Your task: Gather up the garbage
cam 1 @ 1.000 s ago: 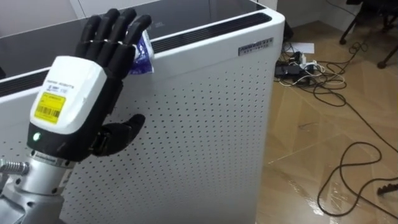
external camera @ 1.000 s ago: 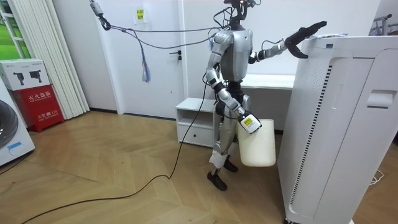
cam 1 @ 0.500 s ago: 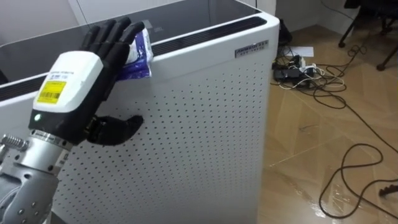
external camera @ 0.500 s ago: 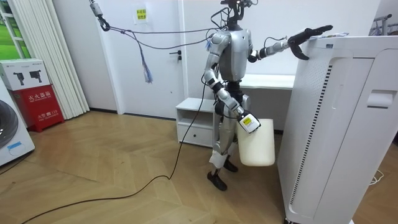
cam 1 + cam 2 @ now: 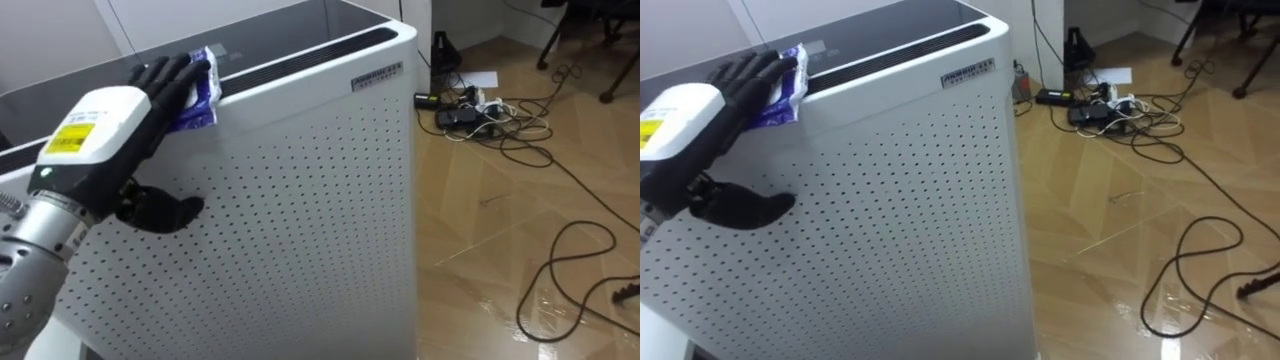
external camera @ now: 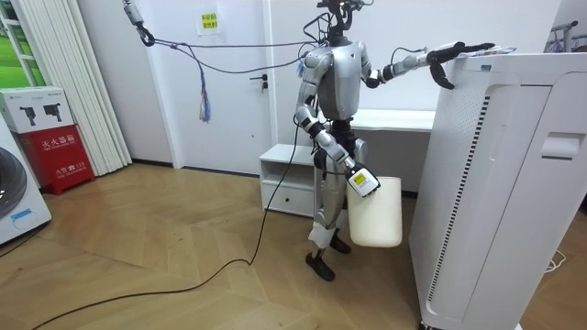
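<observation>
A crumpled blue and white wrapper (image 5: 203, 92) lies on the top front edge of a tall white perforated appliance (image 5: 300, 200). My left hand (image 5: 95, 130) reaches over that edge. Its straight fingers lie on the wrapper, and its thumb hangs apart, down the appliance's front. In the right eye view the wrapper (image 5: 785, 95) pokes out beyond the fingertips of the left hand (image 5: 680, 125). In the room view I stand beside the appliance with the left arm stretched to its top (image 6: 456, 50). My right hand (image 6: 358, 181) hangs low at my side, shut on the rim of a white bin (image 6: 376, 215).
Power strips and tangled cables (image 5: 470, 110) lie on the wooden floor to the right of the appliance, and a black cable loop (image 5: 560, 270) lies nearer. A low white cabinet (image 6: 289, 179) stands behind me. A chair's legs (image 5: 600, 40) show at the far right.
My left hand has dropped from raised and spread to lying flat over the wrapper on the appliance's top. The eye view has shifted a little.
</observation>
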Robot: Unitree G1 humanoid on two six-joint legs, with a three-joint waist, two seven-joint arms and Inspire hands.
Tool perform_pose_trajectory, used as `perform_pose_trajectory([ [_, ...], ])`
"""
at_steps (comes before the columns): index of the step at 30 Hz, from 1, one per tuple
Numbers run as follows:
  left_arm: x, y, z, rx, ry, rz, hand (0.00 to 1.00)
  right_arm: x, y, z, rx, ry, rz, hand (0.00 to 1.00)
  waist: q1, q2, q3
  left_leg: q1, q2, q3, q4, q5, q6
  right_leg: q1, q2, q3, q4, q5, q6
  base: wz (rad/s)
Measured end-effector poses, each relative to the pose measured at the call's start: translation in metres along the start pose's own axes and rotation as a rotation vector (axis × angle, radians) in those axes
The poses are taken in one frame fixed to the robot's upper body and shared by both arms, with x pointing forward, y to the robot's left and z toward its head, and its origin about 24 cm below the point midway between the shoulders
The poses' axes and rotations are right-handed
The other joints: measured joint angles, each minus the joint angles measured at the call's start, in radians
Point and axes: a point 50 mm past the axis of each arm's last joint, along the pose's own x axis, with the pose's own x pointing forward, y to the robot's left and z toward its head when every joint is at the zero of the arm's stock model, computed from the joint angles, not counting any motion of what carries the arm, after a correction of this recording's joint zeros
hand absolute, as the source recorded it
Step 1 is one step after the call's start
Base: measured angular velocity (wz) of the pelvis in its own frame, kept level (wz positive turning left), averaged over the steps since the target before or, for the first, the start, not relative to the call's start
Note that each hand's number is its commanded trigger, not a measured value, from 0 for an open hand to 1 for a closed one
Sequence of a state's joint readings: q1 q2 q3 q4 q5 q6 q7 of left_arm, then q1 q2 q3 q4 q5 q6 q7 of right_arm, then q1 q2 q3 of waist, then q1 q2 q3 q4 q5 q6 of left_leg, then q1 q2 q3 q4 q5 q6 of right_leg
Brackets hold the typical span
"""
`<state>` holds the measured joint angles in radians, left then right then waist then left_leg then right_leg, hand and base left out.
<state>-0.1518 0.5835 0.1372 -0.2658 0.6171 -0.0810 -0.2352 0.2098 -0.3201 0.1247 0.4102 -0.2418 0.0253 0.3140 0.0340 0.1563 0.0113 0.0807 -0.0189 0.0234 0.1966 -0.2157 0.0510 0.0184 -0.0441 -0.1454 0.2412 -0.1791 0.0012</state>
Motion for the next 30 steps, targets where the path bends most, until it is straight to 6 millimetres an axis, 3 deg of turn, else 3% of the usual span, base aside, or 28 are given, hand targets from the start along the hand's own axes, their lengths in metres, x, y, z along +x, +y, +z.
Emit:
perform_pose_trajectory([
  [6, -0.002, 0.020, 0.000, -0.002, -0.018, 0.045, 1.00, 0.000, -0.001, 0.000, -0.002, 0.003, -0.009, 1.00, 0.000, 0.003, -0.0025, -0.001, 0.001, 0.000, 0.000, 0.001, -0.002, 0.001, 0.000, 0.000, 0.001, 0.000, -0.001, 0.00],
  [14, -0.004, 0.032, 0.000, -0.047, -0.023, 0.099, 1.00, 0.000, 0.000, -0.002, 0.003, 0.020, -0.006, 1.00, 0.000, 0.002, -0.0015, -0.001, 0.000, -0.002, 0.002, 0.001, -0.002, 0.003, -0.002, -0.006, 0.004, -0.001, -0.002, 0.00],
  [30, -0.008, 0.042, 0.010, -0.053, -0.048, 0.196, 1.00, 0.000, 0.000, -0.001, 0.006, 0.017, 0.000, 1.00, 0.003, -0.001, 0.0015, -0.017, 0.000, 0.003, 0.000, 0.001, -0.002, -0.001, -0.004, -0.022, -0.002, -0.004, -0.002, 0.03],
])
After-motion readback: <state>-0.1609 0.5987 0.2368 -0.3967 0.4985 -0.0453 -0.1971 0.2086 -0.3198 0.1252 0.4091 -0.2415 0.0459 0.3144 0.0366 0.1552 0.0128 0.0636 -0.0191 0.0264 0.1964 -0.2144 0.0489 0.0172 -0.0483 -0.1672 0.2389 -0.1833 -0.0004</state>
